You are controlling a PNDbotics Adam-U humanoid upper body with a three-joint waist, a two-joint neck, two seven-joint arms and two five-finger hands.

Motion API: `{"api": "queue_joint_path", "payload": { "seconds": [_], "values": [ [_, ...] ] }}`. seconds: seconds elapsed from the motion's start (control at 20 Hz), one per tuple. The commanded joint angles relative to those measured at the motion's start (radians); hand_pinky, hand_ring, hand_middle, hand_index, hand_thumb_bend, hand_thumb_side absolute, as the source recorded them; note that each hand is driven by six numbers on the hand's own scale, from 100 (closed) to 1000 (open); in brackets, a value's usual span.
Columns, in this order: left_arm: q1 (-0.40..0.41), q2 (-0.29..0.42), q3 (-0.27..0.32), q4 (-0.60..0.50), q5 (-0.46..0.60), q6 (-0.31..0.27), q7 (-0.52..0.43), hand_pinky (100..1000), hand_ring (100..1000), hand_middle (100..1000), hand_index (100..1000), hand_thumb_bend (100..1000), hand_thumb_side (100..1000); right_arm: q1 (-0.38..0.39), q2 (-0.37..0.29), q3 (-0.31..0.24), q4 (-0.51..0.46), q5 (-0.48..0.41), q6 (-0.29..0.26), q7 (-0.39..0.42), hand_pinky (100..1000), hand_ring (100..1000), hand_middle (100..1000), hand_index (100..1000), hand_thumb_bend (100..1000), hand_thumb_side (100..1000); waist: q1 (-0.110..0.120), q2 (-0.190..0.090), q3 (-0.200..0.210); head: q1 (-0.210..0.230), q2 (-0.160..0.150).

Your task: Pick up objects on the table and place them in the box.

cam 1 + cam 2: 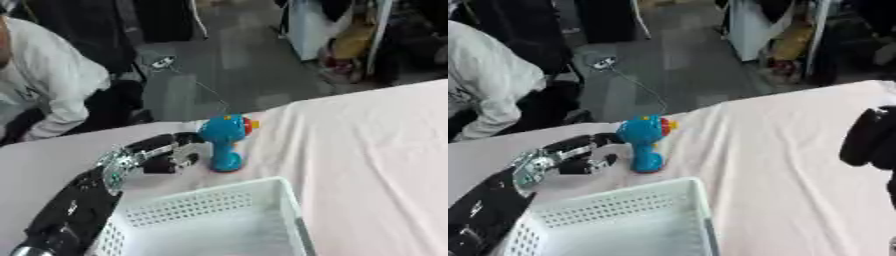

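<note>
Box (214,215) first: white perforated basket at the bottom centre of the frame, nearest me, nothing visible inside it. My left arm comes in from the lower left corner, running past the box's left wall. Just beyond the box rim, left of centre, my left hand (162,155) reaches toward the blue toy (224,142), fingers (188,137) curled partway with the tips touching or almost touching the toy's side; I cannot tell whether they have actually closed around it. I read this as the reach-to-grasp step, toy not lifted yet. The toy stands upright on the pink tablecloth (367,150), blue body with a red and yellow bit near the top, just behind the box's far edge. My right hand (870,137) shows only at the right edge of the right eye view, dark; I cannot tell its finger state.

Risks: the toy looks tall on a narrow base, so a sideways nudge from my fingers could tip it or roll it away right. If lifted low, it may clip the box rim.
</note>
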State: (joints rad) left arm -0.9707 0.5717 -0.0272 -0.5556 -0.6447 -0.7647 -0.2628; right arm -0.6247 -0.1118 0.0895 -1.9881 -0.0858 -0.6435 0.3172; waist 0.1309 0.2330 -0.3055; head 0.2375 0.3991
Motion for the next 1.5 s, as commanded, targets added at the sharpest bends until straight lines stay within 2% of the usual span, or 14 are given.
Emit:
{"api": "queue_joint_path", "payload": {
  "seconds": [0.05,0.25,0.6,1.15,1.35,1.5],
  "values": [
    [-0.019,0.022,0.009,-0.009,0.026,0.005,-0.017,1000,958,1000,1000,944,1000,-0.018,0.004,0.003,-0.012,-0.004,0.002,0.003,326,419,441,497,100,1000,-0.003,-0.016,-0.001,0.003,-0.016],
    [-0.020,0.021,0.008,-0.005,0.042,0.014,-0.044,1000,965,1000,1000,972,1000,-0.019,0.005,0.003,-0.012,-0.005,0.002,0.004,326,420,441,498,100,1000,-0.002,-0.016,-0.003,0.002,-0.018],
    [-0.025,0.021,0.012,-0.007,0.069,0.026,-0.091,1000,962,1000,1000,971,1000,-0.022,0.007,0.004,-0.012,-0.007,0.002,0.005,327,420,442,498,100,1000,0.001,-0.014,-0.009,0.002,-0.023],
    [-0.035,0.020,0.012,-0.014,0.072,0.023,-0.090,1000,966,1000,1000,964,1000,-0.024,0.009,0.006,-0.012,-0.009,0.003,0.008,328,419,445,498,100,1000,0.003,-0.011,-0.014,0.000,-0.029],
    [-0.040,0.017,0.012,-0.020,0.074,0.013,-0.085,1000,965,1000,1000,993,1000,-0.025,0.010,0.006,-0.012,-0.011,0.004,0.010,329,422,447,499,100,1000,0.004,-0.010,-0.016,-0.001,-0.029],
    [-0.045,0.015,0.010,-0.028,0.076,0.002,-0.075,1000,964,1000,1000,979,1000,-0.025,0.012,0.007,-0.012,-0.012,0.005,0.010,330,422,447,499,100,1000,0.006,-0.011,-0.018,-0.003,-0.029]
  ]
}}
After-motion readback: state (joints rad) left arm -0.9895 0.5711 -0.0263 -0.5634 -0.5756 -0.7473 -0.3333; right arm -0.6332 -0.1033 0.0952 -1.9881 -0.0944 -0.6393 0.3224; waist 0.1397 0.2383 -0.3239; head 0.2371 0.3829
